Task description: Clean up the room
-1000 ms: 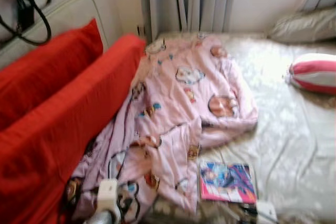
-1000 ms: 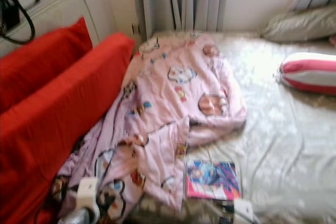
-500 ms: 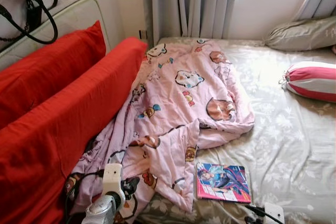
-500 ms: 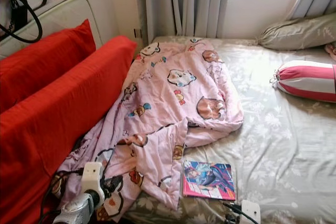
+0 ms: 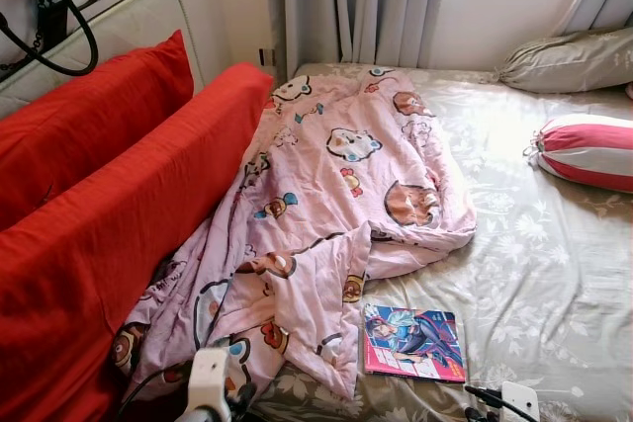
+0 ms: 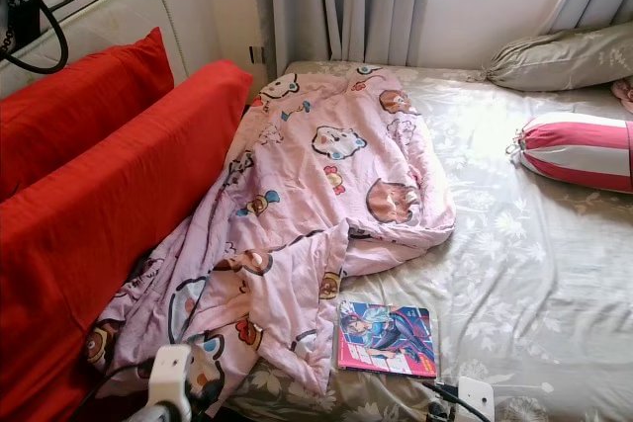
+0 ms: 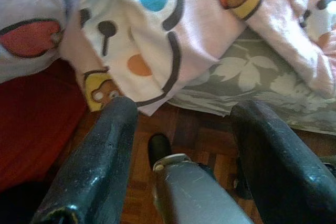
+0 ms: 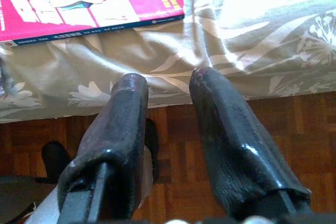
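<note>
At the left of the frame two red cushions (image 5: 109, 195) lean along the bed's edge, likely propped there out of the way. Lower left, the left claw (image 7: 184, 124) hangs wide and empty just off the hem of the pink cartoon blanket (image 5: 336, 185) — crumpled across the bed (image 5: 554, 274), probably the first thing to straighten. Lower centre lies a magazine (image 5: 413, 343); beside its edge the right claw (image 8: 168, 98) is narrowly parted, empty. A striped bolster (image 5: 588, 150) rests at right.
</note>
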Tool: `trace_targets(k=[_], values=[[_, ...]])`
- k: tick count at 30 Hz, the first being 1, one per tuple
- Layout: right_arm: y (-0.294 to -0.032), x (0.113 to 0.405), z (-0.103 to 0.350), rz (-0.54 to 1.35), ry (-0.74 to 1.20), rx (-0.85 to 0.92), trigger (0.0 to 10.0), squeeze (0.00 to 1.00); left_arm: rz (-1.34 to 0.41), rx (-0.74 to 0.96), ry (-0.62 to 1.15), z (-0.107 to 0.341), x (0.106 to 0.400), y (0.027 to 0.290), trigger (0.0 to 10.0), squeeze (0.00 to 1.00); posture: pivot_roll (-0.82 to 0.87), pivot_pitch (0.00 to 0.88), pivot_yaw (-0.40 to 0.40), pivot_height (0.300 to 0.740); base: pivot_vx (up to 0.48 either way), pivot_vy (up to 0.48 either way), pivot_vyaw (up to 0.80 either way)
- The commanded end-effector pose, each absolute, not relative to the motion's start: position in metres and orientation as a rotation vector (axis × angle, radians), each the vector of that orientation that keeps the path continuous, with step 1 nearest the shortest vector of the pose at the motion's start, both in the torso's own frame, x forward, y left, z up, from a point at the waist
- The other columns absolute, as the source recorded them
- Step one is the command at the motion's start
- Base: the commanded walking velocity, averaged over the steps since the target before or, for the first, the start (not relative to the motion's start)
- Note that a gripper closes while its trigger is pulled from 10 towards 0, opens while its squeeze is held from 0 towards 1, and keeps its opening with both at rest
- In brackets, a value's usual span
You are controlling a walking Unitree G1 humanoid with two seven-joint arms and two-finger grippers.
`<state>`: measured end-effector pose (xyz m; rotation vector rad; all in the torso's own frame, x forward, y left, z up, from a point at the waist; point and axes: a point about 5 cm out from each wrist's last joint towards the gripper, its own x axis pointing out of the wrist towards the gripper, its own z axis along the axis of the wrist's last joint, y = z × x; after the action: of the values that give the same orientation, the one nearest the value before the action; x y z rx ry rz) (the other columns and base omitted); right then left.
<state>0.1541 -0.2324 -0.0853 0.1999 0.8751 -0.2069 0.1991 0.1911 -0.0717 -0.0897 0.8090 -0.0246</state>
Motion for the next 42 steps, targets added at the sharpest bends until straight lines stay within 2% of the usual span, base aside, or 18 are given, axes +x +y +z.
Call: trace_targets(k=[1,6,12,23,34,40,42], values=[[-0.233,0.150,-0.087,-0.209,0.900,0.198,10.0,0.00,-0.012,-0.091,0.822,-0.074,0.195,0.193,10.0,0.00,0.05,0.000,-0.023,0.720,0.000,0.000,0.00],[-0.235,0.147,-0.089,-0.218,0.937,0.174,10.0,0.00,-0.022,-0.088,0.819,-0.074,0.195,0.191,10.0,0.00,0.06,0.000,-0.031,0.720,0.000,0.000,0.00],[-0.235,0.147,-0.089,-0.225,0.938,0.180,10.0,0.00,-0.069,-0.056,0.817,-0.072,0.198,0.187,10.0,0.00,0.05,0.000,-0.027,0.720,0.307,0.000,-0.61],[-0.234,0.148,-0.088,-0.223,0.931,0.181,10.0,0.00,-0.071,-0.059,0.826,-0.074,0.199,0.180,10.0,0.00,0.05,0.000,-0.029,0.720,0.318,0.000,0.00],[-0.234,0.148,-0.088,-0.223,0.931,0.176,10.0,0.00,-0.076,-0.047,0.831,-0.074,0.199,0.180,10.0,0.00,0.06,0.000,-0.028,0.720,0.000,0.000,0.00],[-0.232,0.147,-0.089,-0.229,0.917,0.193,10.0,0.00,-0.073,-0.051,0.737,-0.064,0.209,0.189,10.0,0.00,0.06,0.000,-0.016,0.720,0.000,0.000,0.00],[-0.232,0.148,-0.088,-0.230,0.893,0.211,10.0,0.00,-0.061,-0.083,0.646,-0.054,0.223,0.189,10.0,0.00,0.05,0.000,-0.015,0.720,0.000,0.000,0.00]])
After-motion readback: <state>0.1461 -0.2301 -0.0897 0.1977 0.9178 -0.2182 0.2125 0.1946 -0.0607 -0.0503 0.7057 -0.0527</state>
